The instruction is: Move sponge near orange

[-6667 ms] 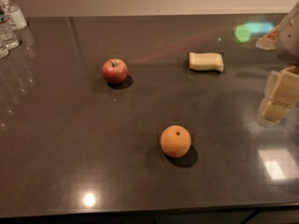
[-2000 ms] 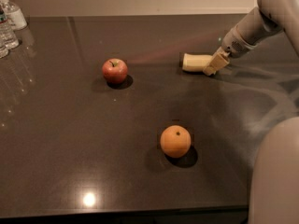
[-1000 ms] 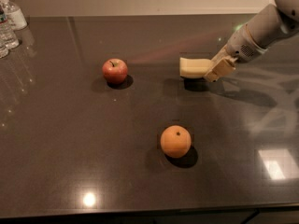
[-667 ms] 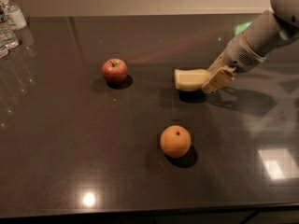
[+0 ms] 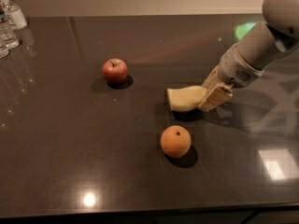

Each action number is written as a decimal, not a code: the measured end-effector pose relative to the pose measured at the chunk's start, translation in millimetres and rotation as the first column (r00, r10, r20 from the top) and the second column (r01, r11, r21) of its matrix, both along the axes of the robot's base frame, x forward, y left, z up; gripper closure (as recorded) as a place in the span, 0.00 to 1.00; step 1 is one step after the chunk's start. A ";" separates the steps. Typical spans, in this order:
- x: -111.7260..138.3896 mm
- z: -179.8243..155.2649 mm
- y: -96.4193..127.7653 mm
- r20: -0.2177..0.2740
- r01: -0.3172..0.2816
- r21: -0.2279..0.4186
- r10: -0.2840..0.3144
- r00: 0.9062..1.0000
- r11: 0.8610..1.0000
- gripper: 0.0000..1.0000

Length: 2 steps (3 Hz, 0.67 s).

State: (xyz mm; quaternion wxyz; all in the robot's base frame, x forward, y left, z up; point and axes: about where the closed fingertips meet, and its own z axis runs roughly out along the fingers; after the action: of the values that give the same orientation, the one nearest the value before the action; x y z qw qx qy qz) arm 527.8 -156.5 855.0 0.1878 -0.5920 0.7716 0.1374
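Note:
The pale cream sponge (image 5: 185, 99) is held at its right end by my gripper (image 5: 208, 95), which is shut on it. The sponge hangs just above the dark table, a little above and to the right of the orange (image 5: 175, 141). The orange is round with a small dark stem dot and rests on the table toward the front. My grey arm reaches in from the upper right.
A red apple (image 5: 115, 71) sits at left of centre on the dark glossy table (image 5: 70, 139). Clear water bottles (image 5: 9, 22) stand at the far left corner. The table's front edge runs along the bottom of the view.
My gripper has carried the sponge from the back of the table toward the front, and it is now close above the orange. The apple and orange have not moved.

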 end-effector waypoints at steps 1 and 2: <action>-20.2 0.5 9.6 0.008 -0.041 -0.032 0.041 0.999 0.999 1.00; -32.5 -3.0 13.8 0.012 -0.065 -0.065 0.065 0.998 0.996 0.82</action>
State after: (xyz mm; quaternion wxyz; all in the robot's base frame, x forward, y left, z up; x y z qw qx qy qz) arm 495.3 -142.7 852.1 0.1696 -0.6235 0.7546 0.1143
